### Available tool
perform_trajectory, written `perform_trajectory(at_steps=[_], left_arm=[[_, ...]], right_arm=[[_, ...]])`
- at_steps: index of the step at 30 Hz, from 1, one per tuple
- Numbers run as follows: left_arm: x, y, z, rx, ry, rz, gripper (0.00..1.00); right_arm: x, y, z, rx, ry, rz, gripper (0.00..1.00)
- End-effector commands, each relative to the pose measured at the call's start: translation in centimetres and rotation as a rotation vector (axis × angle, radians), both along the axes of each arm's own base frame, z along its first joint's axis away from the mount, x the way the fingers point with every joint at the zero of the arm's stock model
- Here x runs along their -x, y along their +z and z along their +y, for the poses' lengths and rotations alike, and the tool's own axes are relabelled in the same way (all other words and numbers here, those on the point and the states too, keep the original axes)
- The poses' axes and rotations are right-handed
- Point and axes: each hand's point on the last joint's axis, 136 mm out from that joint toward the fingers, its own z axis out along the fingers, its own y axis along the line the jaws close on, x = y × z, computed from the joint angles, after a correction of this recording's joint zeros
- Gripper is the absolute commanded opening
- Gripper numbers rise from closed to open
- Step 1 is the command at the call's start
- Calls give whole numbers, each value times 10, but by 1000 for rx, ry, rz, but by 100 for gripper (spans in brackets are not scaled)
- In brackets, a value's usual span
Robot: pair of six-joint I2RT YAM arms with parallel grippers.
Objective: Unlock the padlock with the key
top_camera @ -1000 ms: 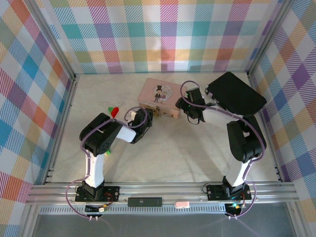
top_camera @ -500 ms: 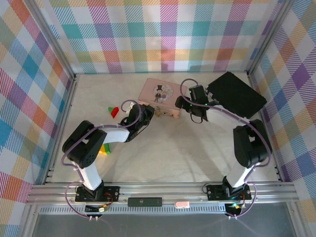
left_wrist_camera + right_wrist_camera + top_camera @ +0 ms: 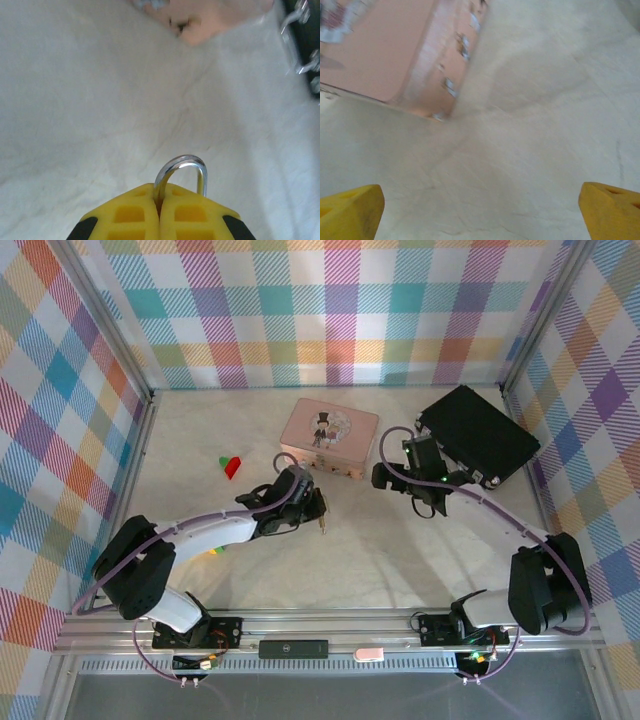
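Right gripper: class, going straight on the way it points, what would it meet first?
The right gripper would probably meet the white table cover, just beside the pink box; depth is unclear.

The left gripper (image 3: 316, 510) slid from the front edge of the pink box (image 3: 330, 432) toward frame centre, carrying the padlock (image 3: 181, 169). The right gripper (image 3: 384, 477) drifted rightward, its jaws spreading wider.
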Motion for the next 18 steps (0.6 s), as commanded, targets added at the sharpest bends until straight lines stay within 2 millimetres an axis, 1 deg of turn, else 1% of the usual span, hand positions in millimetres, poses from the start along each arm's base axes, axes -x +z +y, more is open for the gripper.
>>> perform_trajectory(at_steps=[1,3,7,10,12,14,16,18], left_arm=[[13,-17,0,-144,-113,23,0],[12,-26,-6,-183,-140,24,0],[5,-44,-9,-247,-138,33,0],[3,-52,-13,-260,-147,51,0],[2,-52,-15,-258,-138,64,6],[0,-50,-16,-250,-118,58,16],[-4,-46,-11,-257,-86,37,25],[-7,-41,-6,-265,-60,18,34]], right_arm=[[3,7,-17,40,-30,-34,99],[3,9,-22,36,-34,-42,99],[-2,9,-35,60,-52,-57,99],[-7,8,-46,77,-60,-110,99],[-11,8,-61,121,-91,-167,99],[-15,10,-78,164,-124,-210,99],[-20,11,-94,185,-161,-244,99],[-25,7,-107,197,-187,-270,99]])
